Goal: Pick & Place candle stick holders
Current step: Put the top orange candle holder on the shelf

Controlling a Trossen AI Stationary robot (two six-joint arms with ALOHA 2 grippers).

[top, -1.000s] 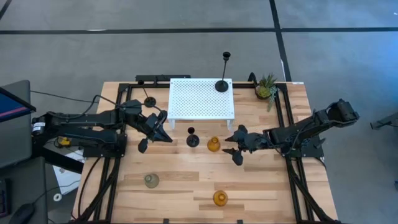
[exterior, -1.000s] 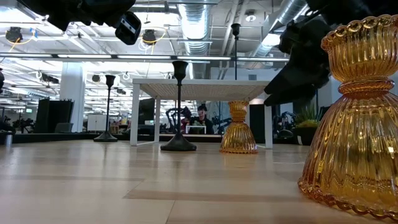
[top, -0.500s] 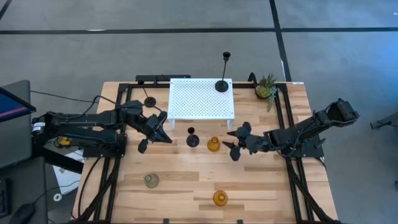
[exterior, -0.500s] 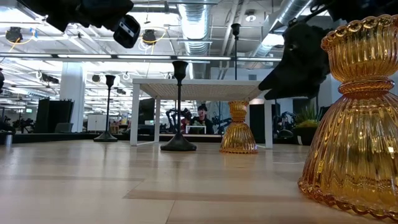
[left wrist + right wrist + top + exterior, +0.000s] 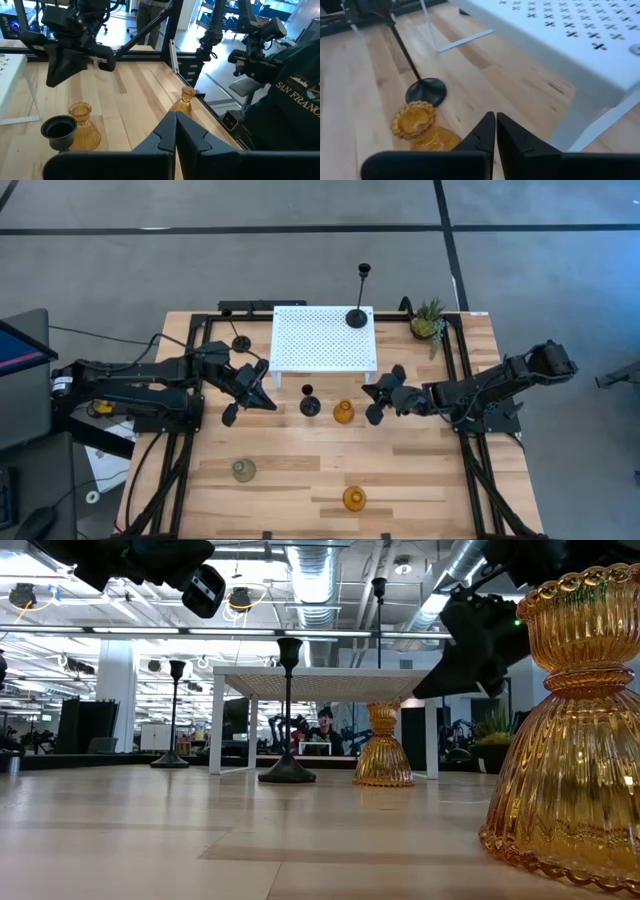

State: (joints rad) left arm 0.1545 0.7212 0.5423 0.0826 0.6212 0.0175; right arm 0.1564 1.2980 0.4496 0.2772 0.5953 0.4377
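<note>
One black candle stick holder (image 5: 357,317) stands on the white perforated stand (image 5: 322,338). A second (image 5: 240,342) stands on the table left of the stand, and a third (image 5: 309,406) in front of it. Beside that third one is an amber glass holder (image 5: 343,413). Near the front edge stand a grey-green holder (image 5: 244,471) and another amber one (image 5: 354,499). My right gripper (image 5: 367,393) hovers shut and empty just right of the middle amber holder (image 5: 415,125). My left gripper (image 5: 268,398) hangs shut and empty to the left of the black holder (image 5: 60,129).
A small potted plant (image 5: 430,320) sits at the far right corner of the table. The stand's front right leg (image 5: 580,120) is close by my right gripper. A person in a dark jacket (image 5: 290,100) stands beyond the table's edge.
My right gripper has moved a little toward the far edge and toward the stand's front right leg. It has turned and its fingers have shut on nothing. The holders have kept their places.
</note>
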